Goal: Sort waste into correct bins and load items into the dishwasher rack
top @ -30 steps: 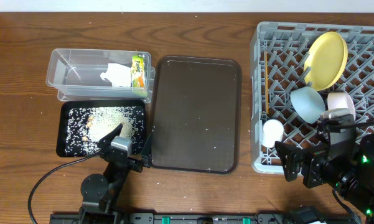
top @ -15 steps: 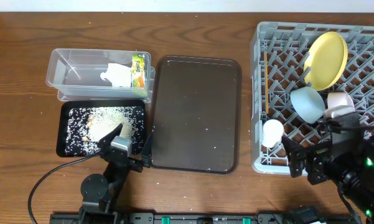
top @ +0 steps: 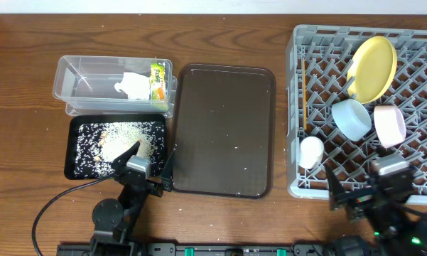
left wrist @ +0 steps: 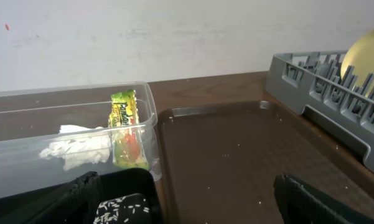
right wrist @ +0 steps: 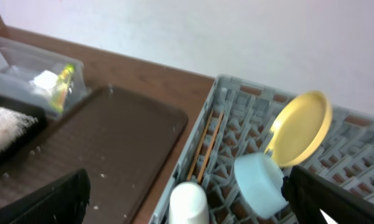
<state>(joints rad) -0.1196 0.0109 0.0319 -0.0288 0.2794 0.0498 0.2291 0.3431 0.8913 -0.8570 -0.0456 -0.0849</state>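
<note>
The grey dishwasher rack [top: 295, 107] at the right holds a leaning yellow plate [top: 371, 69], a light blue bowl [top: 351, 119], a cream-white bowl [top: 388, 126], a white cup [top: 312, 151] and two chopsticks [top: 305, 107]. At the left, a clear tub [top: 74, 78] contains a crumpled tissue [top: 133, 85] and a snack wrapper [top: 158, 81]. In front of it, rice grains [top: 121, 139] lie in the black tray [top: 71, 153]. My left gripper [top: 151, 151] is open and empty beside the black tray. My right gripper [top: 369, 181] hangs open and empty at the rack's front edge.
A dark brown serving tray [top: 224, 128] lies between the bins and the rack, with a few stray grains on it. The left arm's cable [top: 53, 206] trails across the wooden table at the front left.
My right arm has turned at the rack's front edge, uncovering the cream-white bowl. The left arm has not moved.
</note>
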